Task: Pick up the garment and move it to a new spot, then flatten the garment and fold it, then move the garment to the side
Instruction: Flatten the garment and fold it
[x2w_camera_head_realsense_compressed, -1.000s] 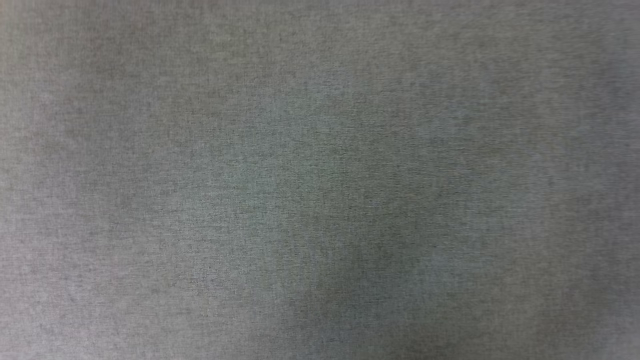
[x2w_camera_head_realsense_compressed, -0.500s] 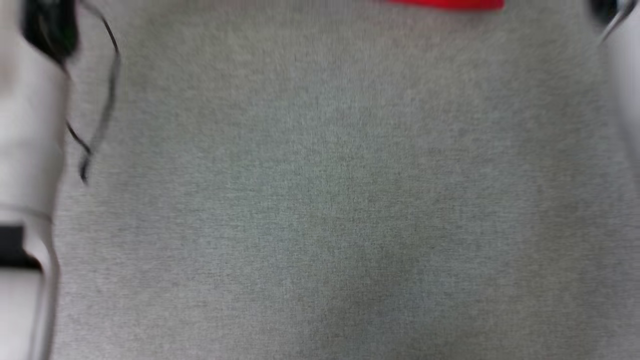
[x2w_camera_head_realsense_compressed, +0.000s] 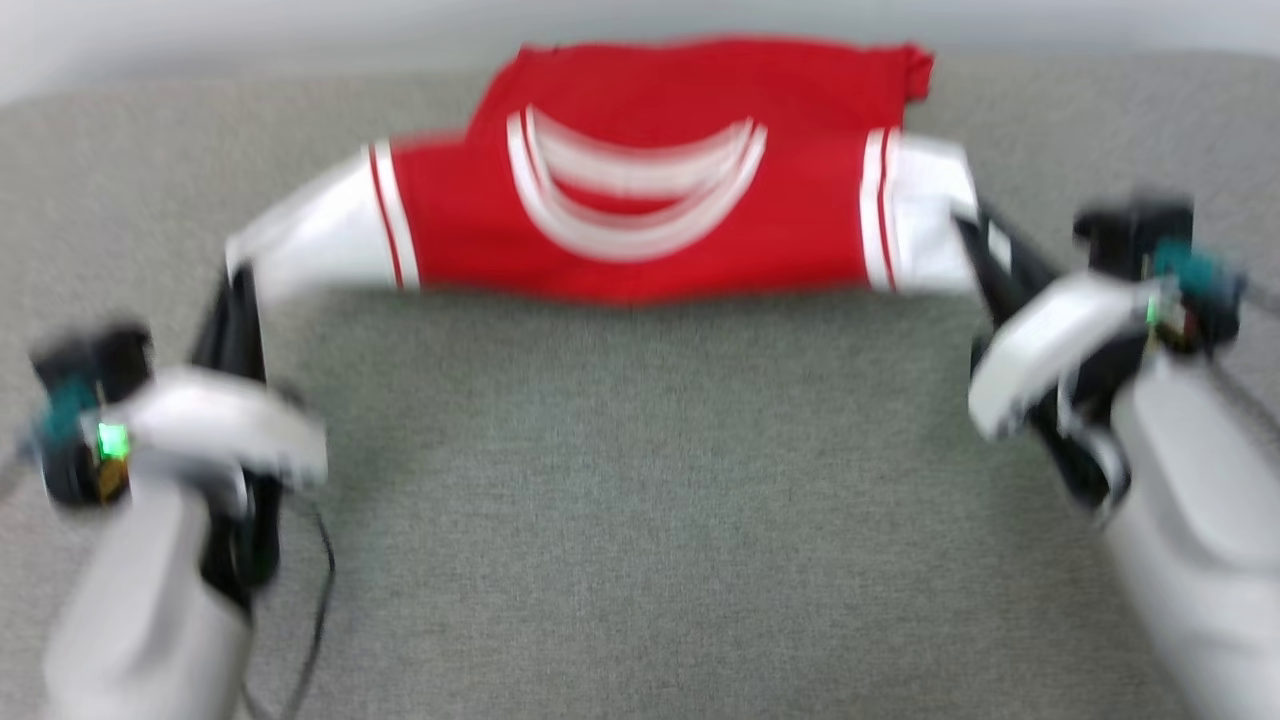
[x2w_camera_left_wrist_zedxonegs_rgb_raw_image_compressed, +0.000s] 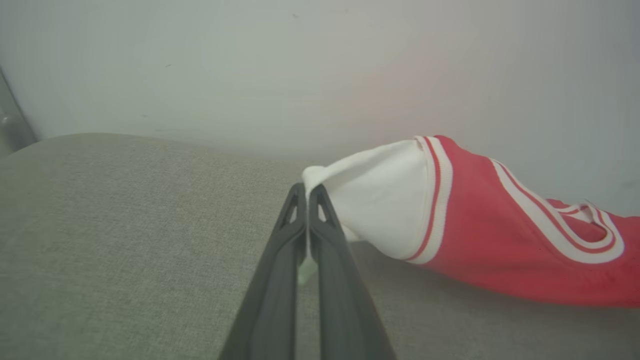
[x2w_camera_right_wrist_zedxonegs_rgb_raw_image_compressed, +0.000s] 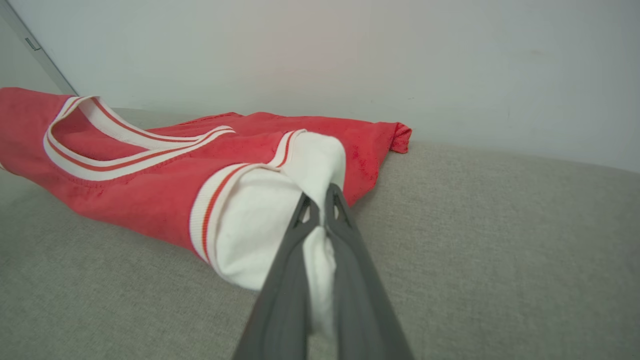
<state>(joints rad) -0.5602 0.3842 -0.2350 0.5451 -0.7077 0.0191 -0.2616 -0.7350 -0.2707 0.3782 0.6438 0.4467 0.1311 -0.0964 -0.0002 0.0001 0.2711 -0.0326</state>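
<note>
Head view, blurred: the garment (x2w_camera_head_realsense_compressed: 640, 220) sits at twelve o'clock. Its sleeve-to-sleeve axis runs from nine to three o'clock over the grey cloth surface (x2w_camera_head_realsense_compressed: 640, 520), and its collar faces the robot. The left gripper (x2w_camera_head_realsense_compressed: 237, 285) meets the white sleeve end at nine o'clock and the right gripper (x2w_camera_head_realsense_compressed: 975, 225) meets the other at three, so neither arm is nearer.

Left wrist view: the left gripper (x2w_camera_left_wrist_zedxonegs_rgb_raw_image_compressed: 306, 191) is clamped on the tip of the white sleeve (x2w_camera_left_wrist_zedxonegs_rgb_raw_image_compressed: 380, 200). The red body trails off toward four o'clock.

Right wrist view: the right gripper (x2w_camera_right_wrist_zedxonegs_rgb_raw_image_compressed: 322, 199) is pinched tight on the other sleeve (x2w_camera_right_wrist_zedxonegs_rgb_raw_image_compressed: 260, 235). White cloth is bunched between its fingers, and the body spreads toward ten o'clock with the far hem resting near the wall (x2w_camera_right_wrist_zedxonegs_rgb_raw_image_compressed: 350, 50).

Flattening likely depends on keeping that axis taut and level between the hands.
</note>
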